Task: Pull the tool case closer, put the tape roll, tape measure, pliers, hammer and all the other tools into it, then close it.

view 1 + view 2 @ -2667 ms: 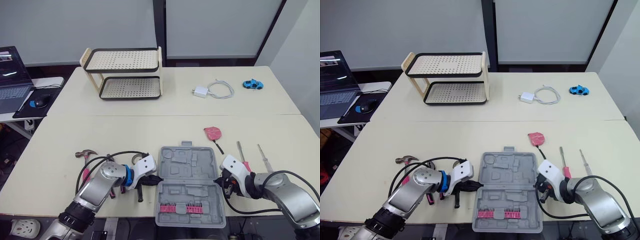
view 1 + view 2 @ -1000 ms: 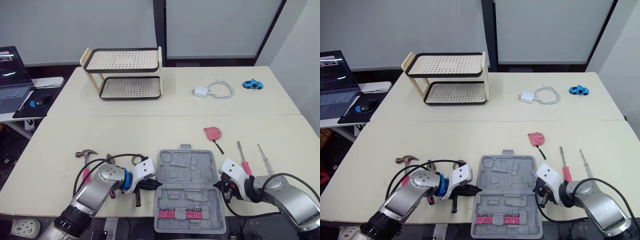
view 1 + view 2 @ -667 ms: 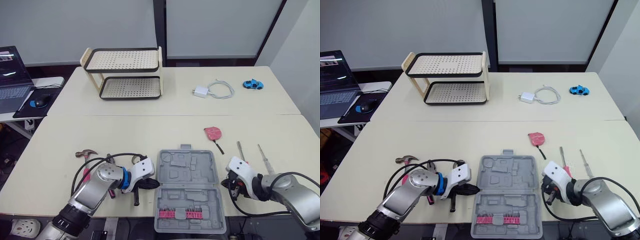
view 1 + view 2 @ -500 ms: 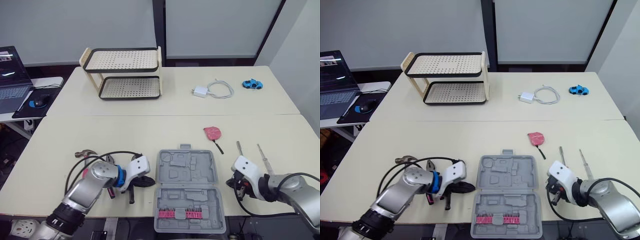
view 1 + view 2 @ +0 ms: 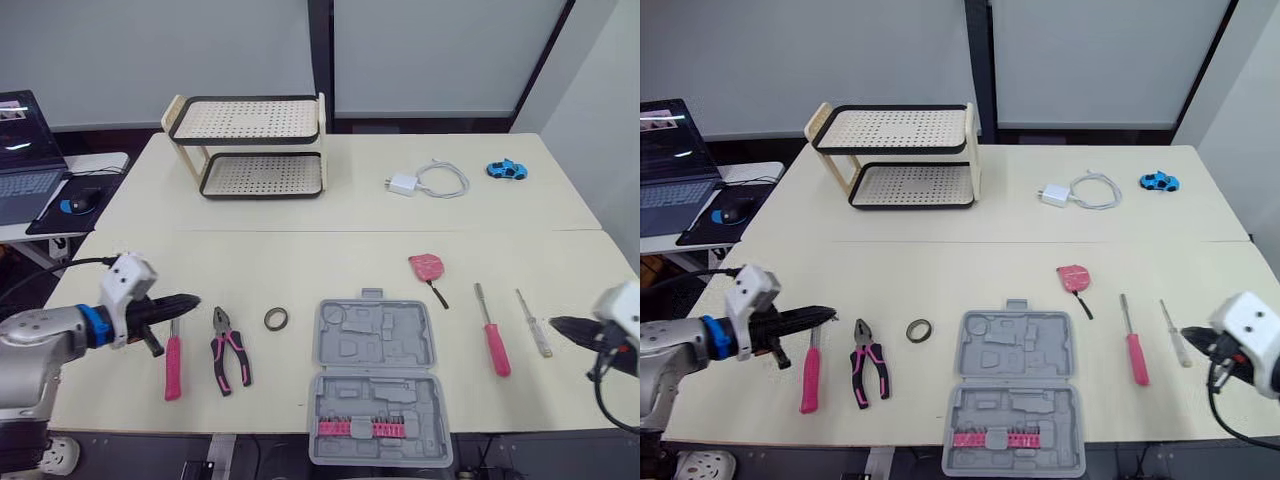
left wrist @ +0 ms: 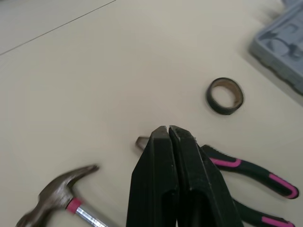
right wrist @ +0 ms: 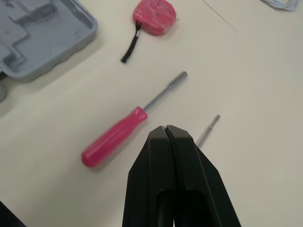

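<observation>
The grey tool case lies open at the table's front edge, with pink bits in its near half. To its left lie a dark tape roll, pink-handled pliers and a pink-handled hammer. A pink tape measure, a pink screwdriver and a thin metal driver lie to its right. My left gripper is shut and empty, hovering over the hammer's head. At the far right my right gripper is shut and empty, just beside the thin driver.
A two-tier perforated rack stands at the back left. A white charger with cable and a blue toy car lie at the back right. A laptop sits on a side table to the left.
Both grippers have left the case's sides and swung outward, the left to the far left over the hammer, the right to the far right. The case rests nearer the front edge.
</observation>
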Tool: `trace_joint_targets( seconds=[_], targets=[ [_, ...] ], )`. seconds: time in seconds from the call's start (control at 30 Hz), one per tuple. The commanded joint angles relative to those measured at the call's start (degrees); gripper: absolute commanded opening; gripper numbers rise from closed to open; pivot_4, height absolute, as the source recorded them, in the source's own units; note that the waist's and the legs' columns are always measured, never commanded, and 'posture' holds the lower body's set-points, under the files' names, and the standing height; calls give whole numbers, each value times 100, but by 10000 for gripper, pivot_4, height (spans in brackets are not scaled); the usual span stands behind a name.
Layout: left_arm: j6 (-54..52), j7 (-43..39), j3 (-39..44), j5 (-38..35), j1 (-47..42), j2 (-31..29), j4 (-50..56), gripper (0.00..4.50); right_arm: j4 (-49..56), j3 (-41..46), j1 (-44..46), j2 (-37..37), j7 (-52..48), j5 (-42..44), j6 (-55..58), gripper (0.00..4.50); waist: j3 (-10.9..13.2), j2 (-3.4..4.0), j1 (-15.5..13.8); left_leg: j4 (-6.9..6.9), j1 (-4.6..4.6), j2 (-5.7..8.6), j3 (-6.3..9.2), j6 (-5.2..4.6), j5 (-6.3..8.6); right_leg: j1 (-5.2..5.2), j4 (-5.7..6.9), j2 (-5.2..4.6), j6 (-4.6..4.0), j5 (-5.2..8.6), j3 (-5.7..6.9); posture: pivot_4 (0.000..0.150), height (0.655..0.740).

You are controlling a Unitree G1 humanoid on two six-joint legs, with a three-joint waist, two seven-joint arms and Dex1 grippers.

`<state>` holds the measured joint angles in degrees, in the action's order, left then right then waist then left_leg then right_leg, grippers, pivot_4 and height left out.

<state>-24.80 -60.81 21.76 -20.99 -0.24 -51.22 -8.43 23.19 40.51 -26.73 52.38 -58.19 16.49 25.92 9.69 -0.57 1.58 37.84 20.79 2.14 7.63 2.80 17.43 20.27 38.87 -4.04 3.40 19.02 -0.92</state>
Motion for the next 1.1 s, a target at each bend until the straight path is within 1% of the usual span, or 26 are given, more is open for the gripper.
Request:
trace_joint_targets(
  seconds=[0.03, 0.1, 0.23, 0.3, 0.37, 0.47, 0.57, 0.67, 0.73, 0.77, 0.83, 1.1],
  targets=[
    [111, 398, 739, -55, 259, -17, -621, 238, -733, 663, -136, 12, -170, -167, -704, 379, 1, -1, 15, -1, 0, 0, -1, -1, 1, 1, -1, 0, 0, 0, -2, 1500, 7400],
    [259, 532, 964, -47, 450, 9, -994, 238, -1175, 727, -147, 71, -239, -229, -1016, 379, 3, -6, 22, -2, -1, 0, -4, -1, 1, 2, -1, -1, -1, 0, -4, 1500, 7400],
    [488, 553, 1022, 36, 783, -80, -1293, 238, -1783, 652, -177, 230, -507, -325, -1577, 379, 4, -5, 14, -1, -3, -12, -7, -1, 1, -1, 1, -4, -1, 0, -4, 1500, 7400],
    [607, 342, 1038, 19, 956, -215, -1448, 4012, -2018, 609, -226, 355, -752, -321, -1796, 0, 3, -4, 14, -2, -4, -12, -9, 0, 1, -1, 2, -5, -1, 0, -4, 1500, 7400],
    [742, 89, 1000, 18, 1058, -372, -1528, 9005, -2125, 588, -198, 462, -937, -256, -1871, 0, 5, -7, 14, -3, -2, -12, -7, 0, 1, -1, 1, -5, -1, 0, -2, 1500, 7400],
    [946, -341, 951, 37, 1235, -637, -1634, 18526, -2111, 595, -275, 654, -1428, -114, -1868, 6051, 6, -8, 14, -3, -1, -13, -8, 0, 1, -1, 0, -5, -2, 1, -2, 1500, 7400],
    [1011, -629, 901, 3, 1259, -820, -1753, 28384, -2044, 590, -338, 791, -1761, -27, -1803, 16742, 7, -5, 13, -4, -2, -13, -9, 0, 1, -2, 0, -7, -2, 1, -3, 1500, 7400],
    [1434, -1080, 805, 148, 1300, -1123, -1995, 37349, -2169, 605, -242, 1076, -2132, 18, -1815, 26531, 9, -2, 14, -4, -1, -13, -11, 0, 1, -1, -1, -7, -2, 1, -3, 1500, 7400],
    [1615, -1227, 772, 221, 1241, -1247, -2184, 43727, -2346, 582, -199, 1236, -2349, -11, -1849, 33607, 9, -2, 15, -5, -2, -13, -12, 0, 1, 0, -2, -6, -2, 1, -2, 1500, 7400],
    [1676, -1295, 766, 243, 1212, -1302, -2280, 45000, -2423, 580, -192, 1309, -2473, -26, -1886, 37036, 10, -2, 16, -5, -2, -14, -12, 0, 1, 0, -2, -5, -2, 1, -2, 1500, 7400],
    [1789, -1397, 743, 286, 1130, -1384, -2451, 45000, -2527, 559, -126, 1437, -2642, -23, -1875, 44589, 11, 0, 18, -6, -2, -13, -13, 0, 1, 0, -2, -5, -2, 1, -2, 1500, 7400],
    [2241, -1664, 569, 468, 713, -1551, -2837, 45000, -2978, 323, 328, 1733, -2889, -92, -2057, 44866, 15, 5, 25, -6, -1, -14, -16, -1, 1, 1, 0, -4, -2, 1, 1, 1500, 7400]
  ],
)
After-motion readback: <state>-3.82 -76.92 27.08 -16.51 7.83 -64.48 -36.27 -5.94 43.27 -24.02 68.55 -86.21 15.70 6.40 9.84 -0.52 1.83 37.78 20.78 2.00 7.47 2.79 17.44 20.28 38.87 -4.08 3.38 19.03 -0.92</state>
